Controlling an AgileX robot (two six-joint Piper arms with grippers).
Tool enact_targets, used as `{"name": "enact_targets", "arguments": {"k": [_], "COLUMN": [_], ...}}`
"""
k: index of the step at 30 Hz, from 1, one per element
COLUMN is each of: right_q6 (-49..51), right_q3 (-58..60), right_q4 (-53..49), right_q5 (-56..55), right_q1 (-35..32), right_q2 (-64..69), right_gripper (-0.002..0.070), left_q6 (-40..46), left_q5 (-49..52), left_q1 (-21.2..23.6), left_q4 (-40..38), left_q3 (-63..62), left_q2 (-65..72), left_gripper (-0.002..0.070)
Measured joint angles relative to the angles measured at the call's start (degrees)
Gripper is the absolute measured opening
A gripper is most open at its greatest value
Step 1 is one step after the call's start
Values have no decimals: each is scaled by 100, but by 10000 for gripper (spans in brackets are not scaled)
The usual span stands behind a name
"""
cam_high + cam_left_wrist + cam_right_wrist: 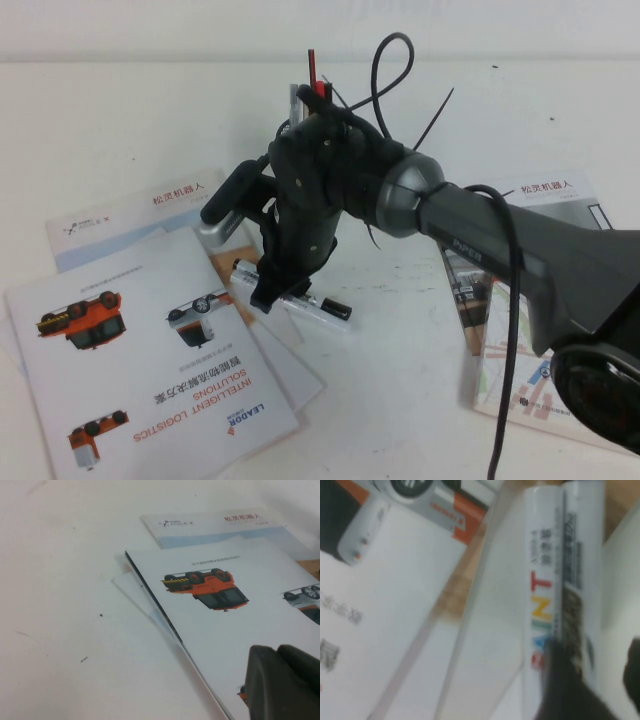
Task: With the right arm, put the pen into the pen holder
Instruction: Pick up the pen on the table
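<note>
Right tool (268, 292) sits low over the pen (322, 306), jaws astride its barrel; left tool (282, 682) unreadable.

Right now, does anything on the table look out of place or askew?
Brochures lie fanned, overlapping and crooked; the pen rests across them under the right gripper. The left gripper hangs off to the side of them. Nothing looks spilled or damaged.

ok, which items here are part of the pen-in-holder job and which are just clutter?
Job:
- pen, lying on the brochures
- pen holder, mostly hidden behind the arm
- right gripper, down at the pen

Clutter:
- vehicle brochure
- brochure on the right
- left gripper, parked beside the brochures
</note>
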Motion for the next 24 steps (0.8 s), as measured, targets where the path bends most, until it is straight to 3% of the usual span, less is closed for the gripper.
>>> {"name": "enact_targets", "arguments": {"k": [18,21,23,24], "right_q6": [0,54,237,346], "right_q3": [-82,-102,-197,-278], "right_q4": [-75,-75,-100,-113], "right_q5": [-224,-235,-169,-103], "right_q1": [-98,-98,-98,-98], "right_q2": [267,267,303,317], "right_gripper": [257,202,113,116], "left_q6": [0,0,0,0], "left_q5": [0,0,0,0], "left_q1": [0,0,0,0], "left_q4": [0,0,0,0], "left_q3": [0,0,0,0], "left_q2": [0,0,0,0], "left_gripper": [-3,-3,-3,-3]}}
